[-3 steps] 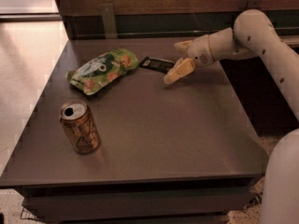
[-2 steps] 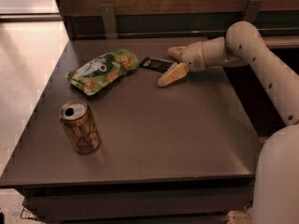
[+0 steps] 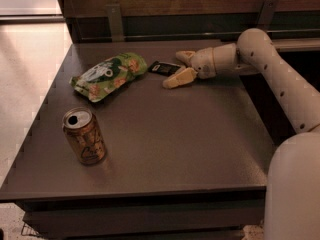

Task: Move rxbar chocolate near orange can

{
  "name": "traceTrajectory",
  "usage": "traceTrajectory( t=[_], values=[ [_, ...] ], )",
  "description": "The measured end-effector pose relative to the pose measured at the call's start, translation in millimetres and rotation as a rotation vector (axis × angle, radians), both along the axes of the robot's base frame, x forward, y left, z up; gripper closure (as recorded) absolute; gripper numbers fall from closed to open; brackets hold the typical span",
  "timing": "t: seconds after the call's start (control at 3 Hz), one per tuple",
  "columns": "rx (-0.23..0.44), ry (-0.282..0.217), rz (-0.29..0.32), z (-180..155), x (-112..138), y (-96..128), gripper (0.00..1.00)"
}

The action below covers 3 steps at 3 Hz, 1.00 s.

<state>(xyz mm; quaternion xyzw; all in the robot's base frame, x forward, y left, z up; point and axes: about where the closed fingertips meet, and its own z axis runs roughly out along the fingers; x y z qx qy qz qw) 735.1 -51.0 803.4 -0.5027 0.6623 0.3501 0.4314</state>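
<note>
The rxbar chocolate point(image 3: 162, 68) is a small flat black wrapper lying on the table at the back middle, just right of the green bag. My gripper point(image 3: 178, 67) reaches in from the right, low over the table, open, with one finger point(image 3: 176, 78) in front of the bar's right end and the other finger point(image 3: 185, 55) behind it. The bar's right end lies between them. The orange can point(image 3: 84, 136) stands upright near the front left, far from the bar and the gripper.
A green snack bag point(image 3: 108, 75) lies at the back left, next to the bar. The dark table point(image 3: 190, 144) has a raised back rail with two metal brackets point(image 3: 116, 20). My arm point(image 3: 280, 79) spans the right side. The floor drops off at left.
My gripper has moved left and lower toward the black bar, and its fingers now straddle the bar's right end. The can and the bag have not moved.
</note>
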Motion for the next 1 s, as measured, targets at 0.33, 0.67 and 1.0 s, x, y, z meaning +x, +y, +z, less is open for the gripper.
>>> traceTrajectory(
  t=[0.33, 0.67, 1.0],
  values=[
    [0.000, 0.000, 0.000, 5.4, 0.0, 0.1, 0.64],
    [0.000, 0.000, 0.000, 9.1, 0.0, 0.3, 0.94],
    [0.000, 0.000, 0.001, 9.2, 0.0, 0.4, 1.00]
  ],
)
